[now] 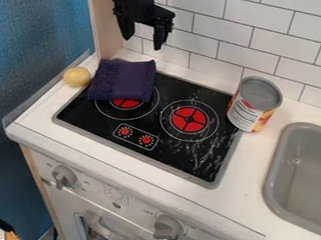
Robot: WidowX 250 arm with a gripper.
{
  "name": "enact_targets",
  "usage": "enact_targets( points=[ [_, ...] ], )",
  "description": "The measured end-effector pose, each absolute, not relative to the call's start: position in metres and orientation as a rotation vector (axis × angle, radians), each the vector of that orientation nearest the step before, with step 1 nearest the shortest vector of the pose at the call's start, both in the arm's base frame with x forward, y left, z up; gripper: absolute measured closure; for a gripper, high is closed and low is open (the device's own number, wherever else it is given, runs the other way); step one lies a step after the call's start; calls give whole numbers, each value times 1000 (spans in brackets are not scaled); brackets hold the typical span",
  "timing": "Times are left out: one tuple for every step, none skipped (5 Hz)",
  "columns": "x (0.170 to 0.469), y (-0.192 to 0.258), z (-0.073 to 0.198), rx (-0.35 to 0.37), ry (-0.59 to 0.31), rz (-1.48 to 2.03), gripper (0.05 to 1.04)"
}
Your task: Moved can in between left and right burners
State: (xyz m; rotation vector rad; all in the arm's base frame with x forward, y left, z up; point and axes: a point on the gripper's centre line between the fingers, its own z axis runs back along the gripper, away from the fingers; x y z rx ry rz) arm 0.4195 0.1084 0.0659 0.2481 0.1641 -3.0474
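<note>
Waiting on the pick-up: that's prob. the step in hand, w/ the gripper (142, 42) hanging up by the tiled wall, beyond the cloth (122, 79) and well apart from the can (255, 104). Its jaws are standing wide apart w/ nothing btwn them. Next move is prob. calling for a swing across to the can, a drop w/ one jaw either side, a firm squeeze, a small lift, then a set-down btwn the L burner (125, 102) and R burner (189, 119) (L/R as in view). Cloth is covering part of the L burner, so the can could be catching it if placed too far over.

Can is standing upright at the cooktop's (109, 125) right edge, btwn the R burner and the sink (275, 164); can't tell if its base is overlapping the rim. It's showing a round grey metal top, plus a white label w/ small print and red/yellow patches.
</note>
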Motion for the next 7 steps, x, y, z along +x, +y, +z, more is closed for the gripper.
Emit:
enact_targets(
  points=[
    [415, 107, 44, 166, 149, -3057, 84],
    [412, 98, 43, 107, 149, -3112, 84],
    [417, 74, 45, 119, 150, -3232, 84],
    [419, 46, 70, 251, 149, -3393, 84],
    [421, 2, 78, 315, 115, -3644, 84],
    [416, -29, 78, 314, 46, -3869, 84],
    [421, -63, 100, 423, -55, -4094, 84]
  ],
)
